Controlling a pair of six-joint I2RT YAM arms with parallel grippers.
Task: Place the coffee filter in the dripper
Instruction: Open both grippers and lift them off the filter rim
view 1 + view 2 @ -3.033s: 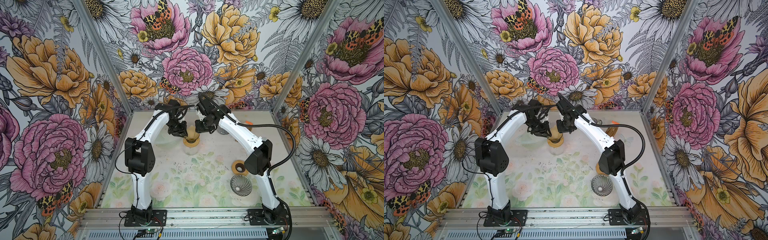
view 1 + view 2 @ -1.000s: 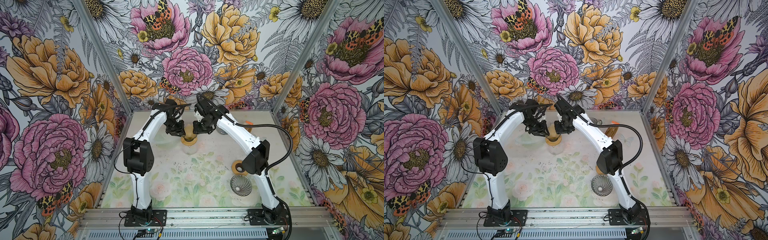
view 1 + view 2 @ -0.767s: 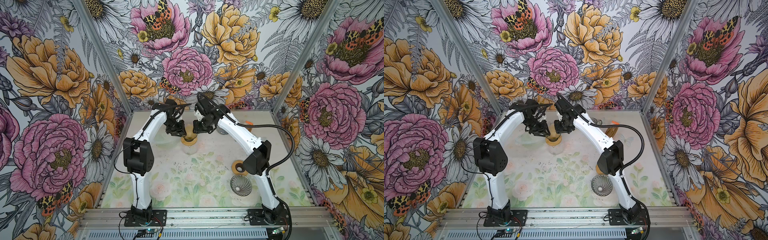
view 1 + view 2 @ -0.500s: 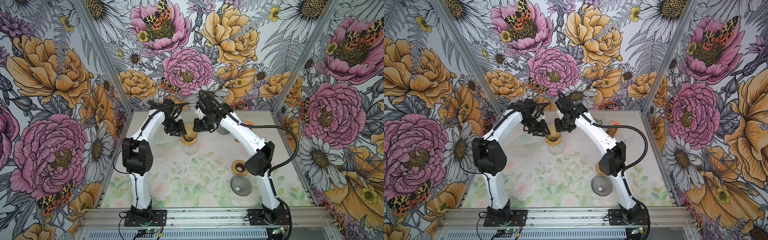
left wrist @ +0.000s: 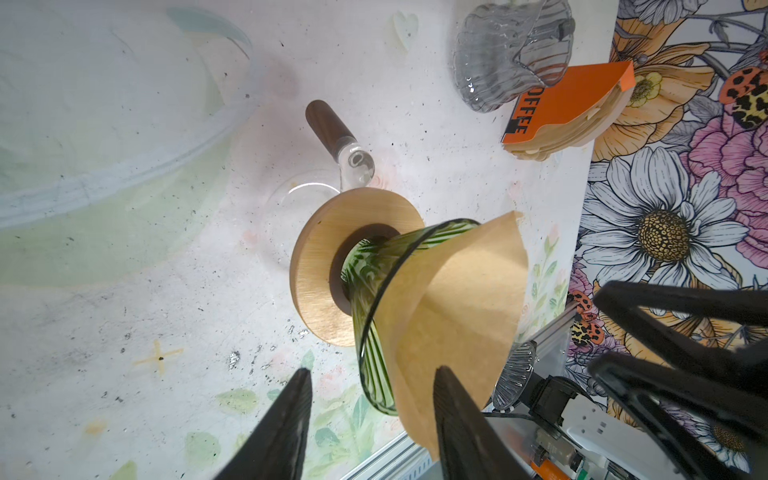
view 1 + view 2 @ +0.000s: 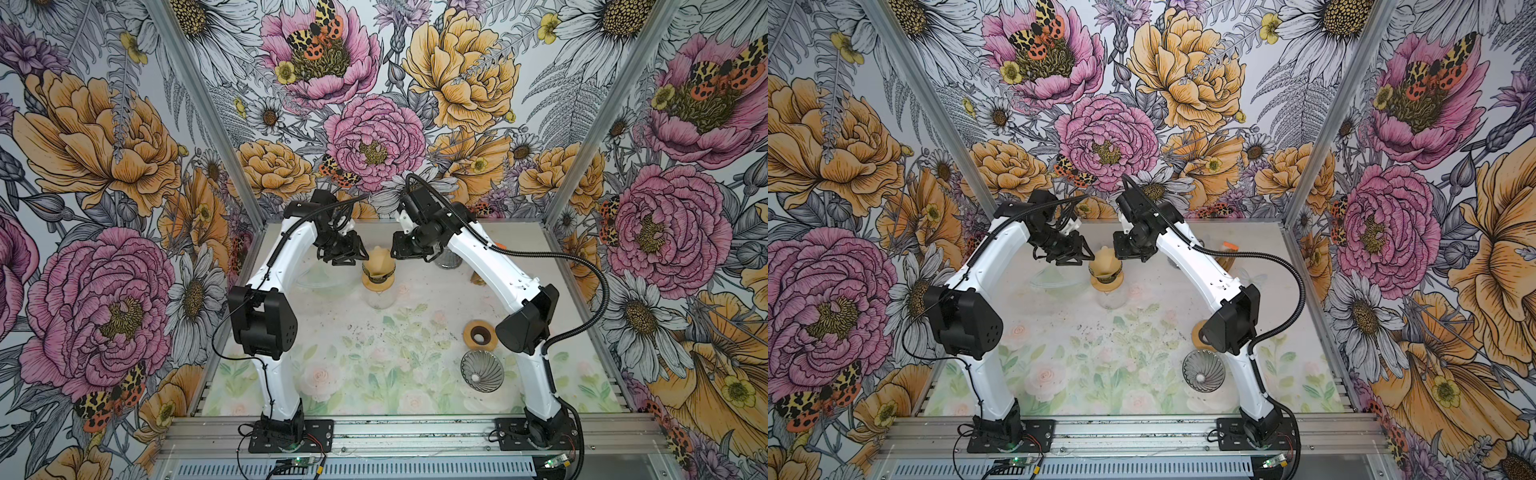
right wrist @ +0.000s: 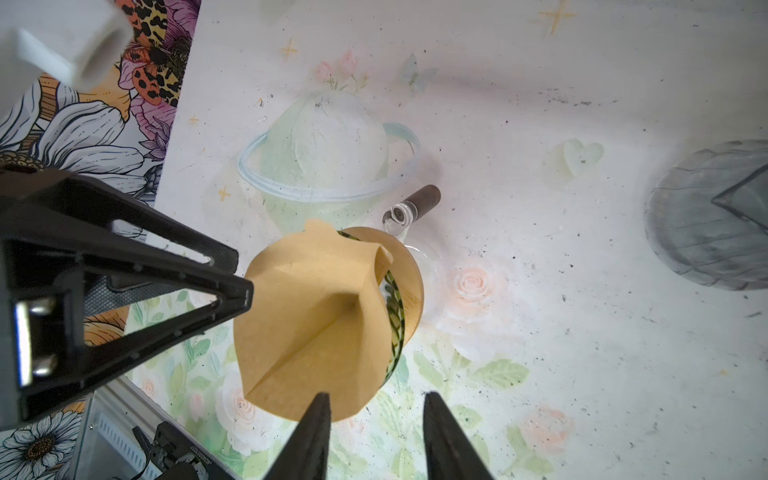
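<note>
A brown paper coffee filter (image 6: 376, 258) (image 6: 1106, 257) sits in the green glass dripper (image 5: 374, 299) (image 7: 392, 316), its top standing well above the rim. The dripper rests in a wooden collar (image 5: 324, 257) on a glass carafe (image 6: 380, 297) at the back middle of the table. My left gripper (image 5: 370, 399) (image 6: 349, 259) is open just left of the filter, with nothing between its fingers. My right gripper (image 7: 374, 415) (image 6: 399, 253) is open on the filter's other side, with one fingertip (image 7: 318, 419) in front of the paper's edge.
A grey glass dripper (image 6: 482, 370) and a wooden ring (image 6: 480, 334) lie at the front right beside the right arm. Another clear dripper (image 5: 511, 50) and an orange pack of filters (image 5: 569, 108) stand at the back right. The carafe's dark handle (image 5: 324, 122) points away from the arms.
My left gripper's jaws have spread apart beside the filter. Both arms have shifted slightly around the dripper. The filter stays in the dripper.
</note>
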